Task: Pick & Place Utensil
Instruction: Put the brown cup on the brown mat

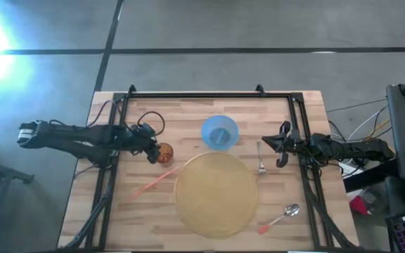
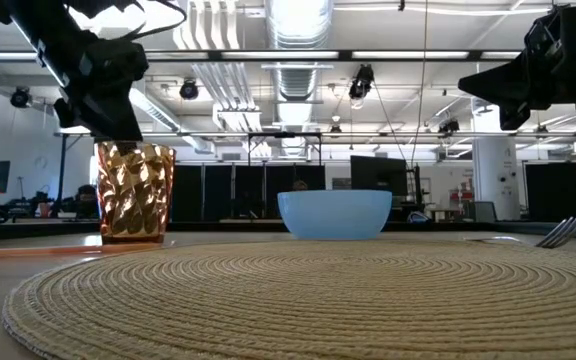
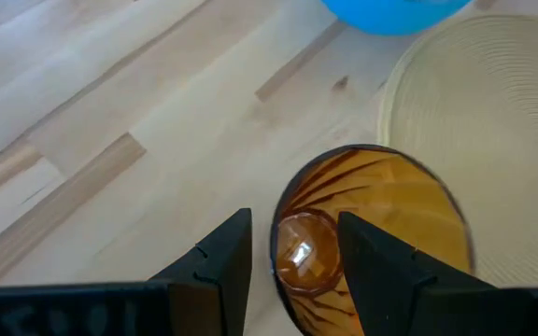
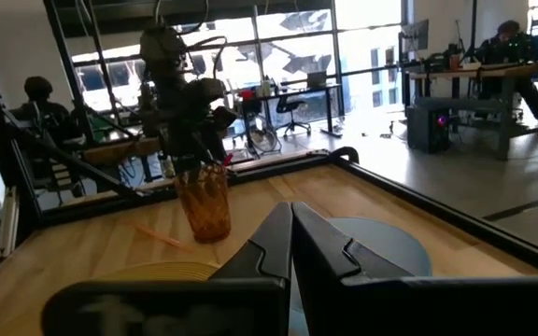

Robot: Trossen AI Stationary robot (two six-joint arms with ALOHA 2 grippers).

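The left gripper (image 1: 153,149) is hovering over the amber cup (image 1: 164,153), its fingers (image 3: 220,266) narrowly parted and holding nothing. The right gripper (image 1: 281,145) is waiting with fingers pressed together near the fork (image 1: 261,159), which is lying on the surface (image 1: 118,211) beside the woven placemat (image 1: 216,193).

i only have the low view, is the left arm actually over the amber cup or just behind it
Observer: Over it. In the left wrist view the left gripper has open fingers astride the amber cup's rim.
Operator: ok, where's the fork, i only see tines
Observer: The fork lies between the round placemat and the right gripper.
Operator: any other utensils
Observer: A spoon lies at the mat's lower right in the high view.
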